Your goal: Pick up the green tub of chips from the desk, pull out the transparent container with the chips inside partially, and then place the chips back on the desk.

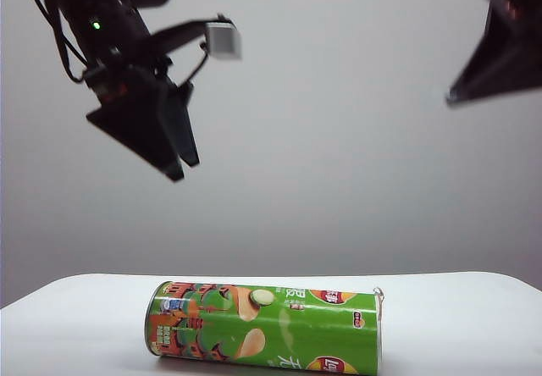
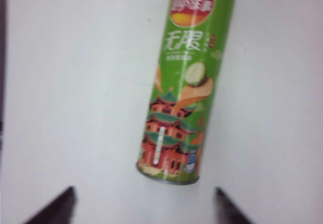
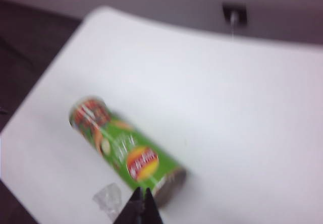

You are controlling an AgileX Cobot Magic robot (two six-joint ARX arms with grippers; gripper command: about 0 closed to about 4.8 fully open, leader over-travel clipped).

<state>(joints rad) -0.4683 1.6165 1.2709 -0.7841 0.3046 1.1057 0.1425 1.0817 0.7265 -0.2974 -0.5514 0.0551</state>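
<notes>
The green tub of chips (image 1: pixel 265 328) lies on its side on the white surface (image 1: pixel 457 317), the end with orange-red building artwork toward the left of the exterior view and its silver-rimmed end toward the right. The left gripper (image 2: pixel 146 206) hangs high above it, well clear, its dark fingers (image 2: pixel 55 209) spread wide with nothing between them. The right gripper (image 3: pixel 142 196) is also raised off the surface, fingers pressed together. A small scrap of clear plastic (image 3: pixel 108 199) is held at its fingertips.
</notes>
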